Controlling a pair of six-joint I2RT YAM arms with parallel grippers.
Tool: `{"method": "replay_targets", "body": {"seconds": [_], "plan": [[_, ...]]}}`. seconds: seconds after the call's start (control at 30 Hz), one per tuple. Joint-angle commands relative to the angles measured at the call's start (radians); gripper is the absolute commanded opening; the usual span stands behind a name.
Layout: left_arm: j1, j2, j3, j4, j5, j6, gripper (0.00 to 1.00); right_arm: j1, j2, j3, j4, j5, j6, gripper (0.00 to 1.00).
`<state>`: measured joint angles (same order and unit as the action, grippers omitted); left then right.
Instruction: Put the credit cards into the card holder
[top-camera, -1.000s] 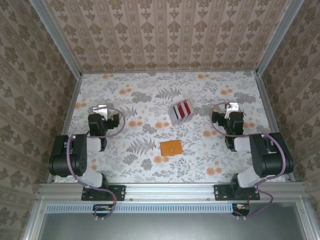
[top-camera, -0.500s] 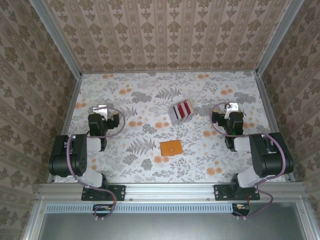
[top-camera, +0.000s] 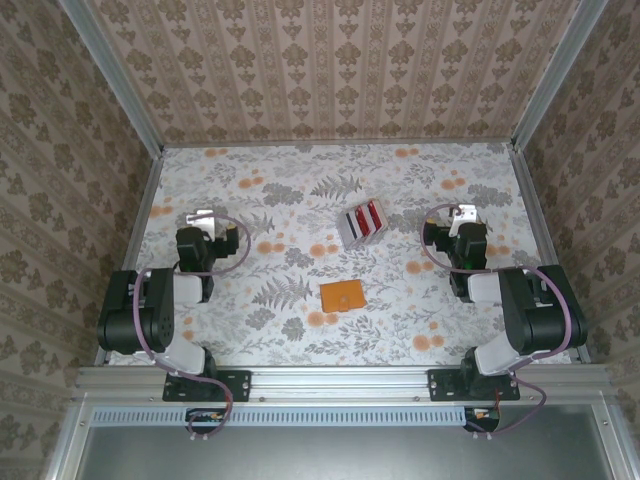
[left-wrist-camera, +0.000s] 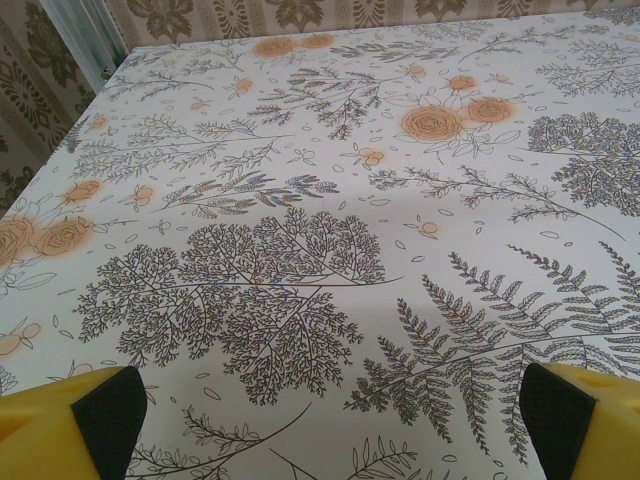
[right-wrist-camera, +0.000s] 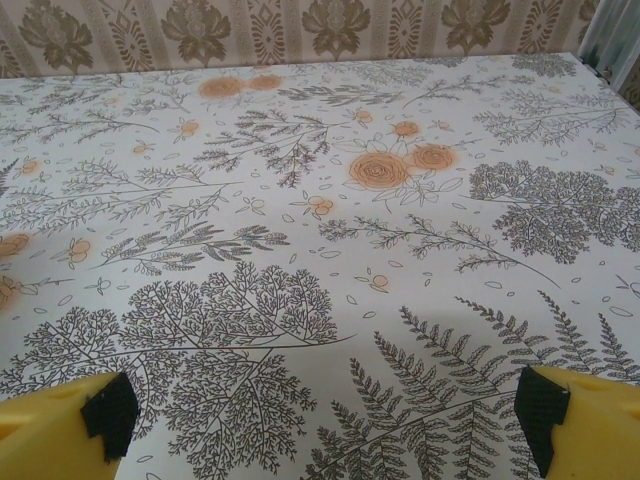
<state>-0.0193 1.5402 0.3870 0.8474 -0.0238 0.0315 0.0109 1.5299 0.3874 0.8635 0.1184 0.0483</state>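
Nothing has gone in yet. The thin red, white and grey overlapping credit cards (top-camera: 363, 222) lie just right of centre in the overhead frame. The flat orange rectangular card holder (top-camera: 342, 295) lies apart from them, lower down. The left hand (left-wrist-camera: 330, 425) and right hand (right-wrist-camera: 327, 420) both gape wide, holding nothing. Nothing stands in their way on the floral-printed counter (top-camera: 300, 190).

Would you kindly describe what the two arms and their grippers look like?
The left arm and right arm have bulky black joint housings with light grey links, mounted on black base plates. A thin purplish cable loops along each. The left gripper and right gripper carry yellow fingers with black pads.
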Motion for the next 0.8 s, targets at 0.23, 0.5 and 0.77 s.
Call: {"method": "replay_targets", "body": {"seconds": [0.23,0.5,0.77], "plan": [[-0.018,-0.045,0.013,-0.012,-0.089,0.011,1.00,0.009,-0.073,0.048,-0.120,-0.012,-0.005,1.00],[-0.023,-0.375,0.275,-0.770,-0.063,-0.177,1.00,-0.003,-0.346,0.216,-0.745,0.060,0.359,1.00],[-0.130,-0.391,0.366,-1.018,0.148,-0.266,1.00,0.089,-0.329,0.398,-1.090,-0.372,0.380,0.91]]}}
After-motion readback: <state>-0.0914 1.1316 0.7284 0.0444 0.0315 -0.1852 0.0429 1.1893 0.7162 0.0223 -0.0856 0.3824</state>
